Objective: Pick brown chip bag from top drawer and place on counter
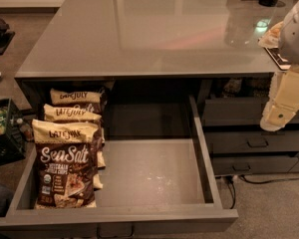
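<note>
The wide, shallow dark grey top drawer (139, 215) stands pulled fully out, so I judge that the opening part is done. The picking is not yet done. The dark brown glossy chip bag with the cream top band (65, 166) stands upright in the left part of the drawer, near the front wall. At least two identical bags (74, 114) stand in a row behind it. The large glossy grey counter (149, 29) above has no bag on it, so both the grasp and the placing are left.

The gripper (278, 116), at the end of the cream-coloured arm, hangs at the right edge of the view. It is in front of the narrower handled drawers (254, 142) and well apart from the bags. It holds nothing that I can see, and it is fully open.

About the materials: the bag looks like thin crinkled foil, shiny, with a flat sealed top edge. I expect it to be light and to give way when it is squeezed. The drawer floor is smooth and matte, and its walls are low and straight. The counter is hard and flat with a thin edge, and it reflects the lights like a mirror. To the left, a black plastic crate (2, 133) sits on the floor.
</note>
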Robot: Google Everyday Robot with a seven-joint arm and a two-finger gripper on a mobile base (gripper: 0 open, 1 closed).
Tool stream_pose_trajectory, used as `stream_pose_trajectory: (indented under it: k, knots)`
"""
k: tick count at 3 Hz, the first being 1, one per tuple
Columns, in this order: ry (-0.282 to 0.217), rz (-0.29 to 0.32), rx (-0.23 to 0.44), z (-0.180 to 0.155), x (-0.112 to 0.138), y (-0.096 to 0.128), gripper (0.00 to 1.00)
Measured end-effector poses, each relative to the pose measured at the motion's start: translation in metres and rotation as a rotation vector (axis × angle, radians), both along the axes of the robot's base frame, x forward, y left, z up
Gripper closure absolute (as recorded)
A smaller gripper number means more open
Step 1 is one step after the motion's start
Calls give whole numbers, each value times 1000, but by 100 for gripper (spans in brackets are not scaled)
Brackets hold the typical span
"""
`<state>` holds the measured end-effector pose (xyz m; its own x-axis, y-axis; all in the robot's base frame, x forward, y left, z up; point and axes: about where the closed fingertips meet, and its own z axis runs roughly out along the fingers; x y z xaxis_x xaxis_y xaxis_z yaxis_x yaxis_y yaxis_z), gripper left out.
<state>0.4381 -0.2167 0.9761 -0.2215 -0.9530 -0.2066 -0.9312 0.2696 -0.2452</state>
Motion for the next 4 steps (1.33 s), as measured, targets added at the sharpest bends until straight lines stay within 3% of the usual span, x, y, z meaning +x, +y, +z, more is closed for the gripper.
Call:
stream_pose_trajectory:
  k: [1,2,3,4]
  knots:
    - [-10,8,0,1,-1,7,0]
    - [0,57,-7,-4,-8,34,0]
    - [47,112,-17,-18,-11,65,0]
    - [43,116,-15,-18,-11,67,0]
